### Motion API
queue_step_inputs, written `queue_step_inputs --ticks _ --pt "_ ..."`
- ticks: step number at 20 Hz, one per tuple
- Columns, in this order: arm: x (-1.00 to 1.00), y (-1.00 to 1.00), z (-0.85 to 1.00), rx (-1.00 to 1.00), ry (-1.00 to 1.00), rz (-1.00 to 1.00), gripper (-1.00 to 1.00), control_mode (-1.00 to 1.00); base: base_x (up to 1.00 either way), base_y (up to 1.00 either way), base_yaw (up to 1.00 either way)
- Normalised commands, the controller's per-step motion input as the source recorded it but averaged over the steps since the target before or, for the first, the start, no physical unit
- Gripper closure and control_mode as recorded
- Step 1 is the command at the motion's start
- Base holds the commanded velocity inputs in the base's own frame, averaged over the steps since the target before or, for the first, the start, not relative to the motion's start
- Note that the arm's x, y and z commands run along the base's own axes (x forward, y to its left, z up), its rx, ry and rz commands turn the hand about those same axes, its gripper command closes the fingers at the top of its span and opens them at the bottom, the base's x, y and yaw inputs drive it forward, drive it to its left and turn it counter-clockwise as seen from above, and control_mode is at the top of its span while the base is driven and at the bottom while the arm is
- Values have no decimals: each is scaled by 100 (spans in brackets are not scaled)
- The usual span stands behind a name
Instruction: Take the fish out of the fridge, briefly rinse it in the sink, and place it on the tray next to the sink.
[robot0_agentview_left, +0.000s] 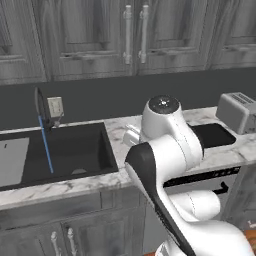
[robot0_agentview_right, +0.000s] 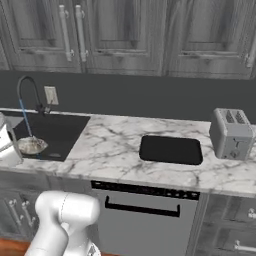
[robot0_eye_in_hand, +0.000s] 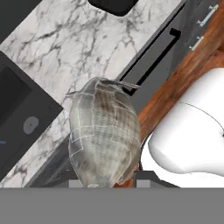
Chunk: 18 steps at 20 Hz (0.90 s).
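The fish, silvery-grey and scaled, sits between my gripper fingers, which are shut on it. In the right base view the fish hangs by the front right corner of the sink, with my white hand just left of it. A thin blue stream of water runs from the faucet into the sink. The flat black tray lies on the marble to the sink's right, also visible as the tray. The fridge is out of view.
A silver toaster stands right of the tray. A dishwasher front with a dark handle sits under the counter. Dark wood-grain cupboards hang above the backsplash. My own arm blocks much of the left base view.
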Motion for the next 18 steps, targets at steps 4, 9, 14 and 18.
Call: queue_step_inputs --ticks 4,9,14,18 --pt "0 0 0 0 0 0 100 100 -10 -100 -1" --pt "0 0 0 0 0 0 100 100 27 -100 -1" --pt "0 0 0 0 0 0 100 100 72 -86 0" --pt "0 0 0 0 0 0 100 100 99 -55 0"
